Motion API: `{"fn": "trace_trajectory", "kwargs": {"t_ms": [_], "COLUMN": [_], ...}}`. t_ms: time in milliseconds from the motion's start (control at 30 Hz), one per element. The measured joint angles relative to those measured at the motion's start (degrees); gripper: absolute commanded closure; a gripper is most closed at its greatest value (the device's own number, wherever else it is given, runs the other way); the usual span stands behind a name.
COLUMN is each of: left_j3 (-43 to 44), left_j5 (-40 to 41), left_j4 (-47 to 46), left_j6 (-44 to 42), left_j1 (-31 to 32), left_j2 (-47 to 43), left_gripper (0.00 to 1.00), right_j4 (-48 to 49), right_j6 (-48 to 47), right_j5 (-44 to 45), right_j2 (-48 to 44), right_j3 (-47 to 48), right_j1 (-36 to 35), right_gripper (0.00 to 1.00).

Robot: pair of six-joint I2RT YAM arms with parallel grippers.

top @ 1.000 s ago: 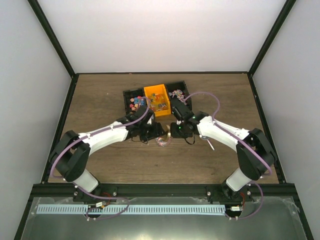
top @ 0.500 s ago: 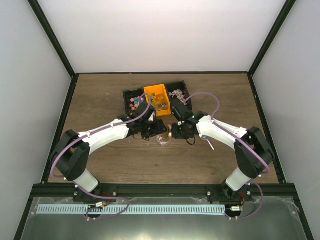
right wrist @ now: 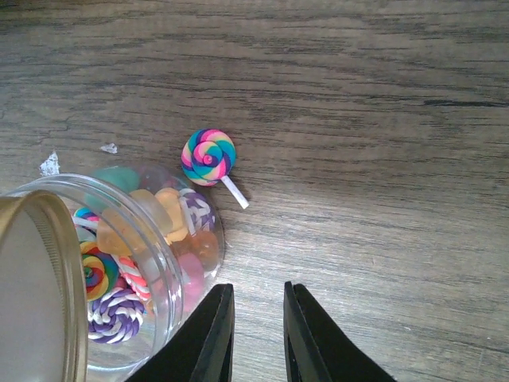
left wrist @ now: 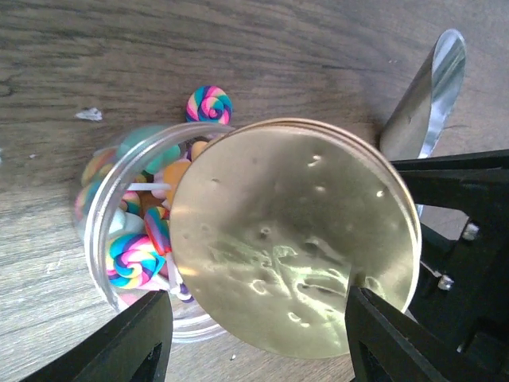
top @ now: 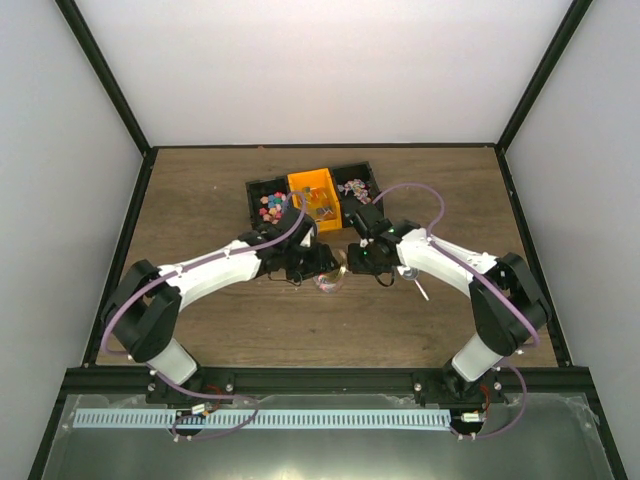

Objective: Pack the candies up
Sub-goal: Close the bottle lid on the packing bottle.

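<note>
**A:** What changed in that last sec?

**B:** The left arm slid in toward centre, so the left gripper [left wrist: 256, 298] came up against the pale gold round metal lid [left wrist: 294, 231] at the clear round jar [left wrist: 94, 231]. Its fingers were spread wide and, as far as I could tell, not clamped on the lid's edges. The lid was tilted over approx half the mouth, not seated.

**A:** And the candies?

**B:** Most of the candies [left wrist: 131, 261] sat inside the jar: swirl lollipops, gummies etc. So prob the closing step. But one rainbow swirl lollipop [right wrist: 208, 157] lay on the wooden tabletop [right wrist: 382, 119] just beyond the jar. Closing then would've left it out.

**A:** Right side?

**B:** The right gripper [right wrist: 256, 288] had shifted a touch toward the back. It hovered beside the jar, fingers nearly pressed together, nothing visible btw them. A shiny silver curved strip [left wrist: 433, 95] stood next to it; couldn't tell what.

**A:** Anything else?

**B:** A black tray [top: 250, 190] w/ an orange bin [top: 305, 182] at the back, well apart. The right gripper sat close to the lid's right edge, which might crowd the seating.
</note>
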State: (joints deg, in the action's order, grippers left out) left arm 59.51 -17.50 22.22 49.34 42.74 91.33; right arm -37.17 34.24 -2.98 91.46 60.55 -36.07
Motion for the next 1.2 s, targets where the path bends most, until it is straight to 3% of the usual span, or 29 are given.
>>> {"fn": "trace_trajectory", "kwargs": {"t_ms": [1200], "left_j3": [2.32], "left_j5": [1.07], "left_j4": [4.57], "left_j6": [-1.75], "left_j1": [0.81], "left_j2": [2.36], "left_gripper": [0.39], "right_j4": [1.42], "right_j6": [-0.83], "right_j5": [-3.15], "right_j2": [4.59], "right_j3": [-1.95], "right_j1": [0.26], "right_gripper": [0.79]}}
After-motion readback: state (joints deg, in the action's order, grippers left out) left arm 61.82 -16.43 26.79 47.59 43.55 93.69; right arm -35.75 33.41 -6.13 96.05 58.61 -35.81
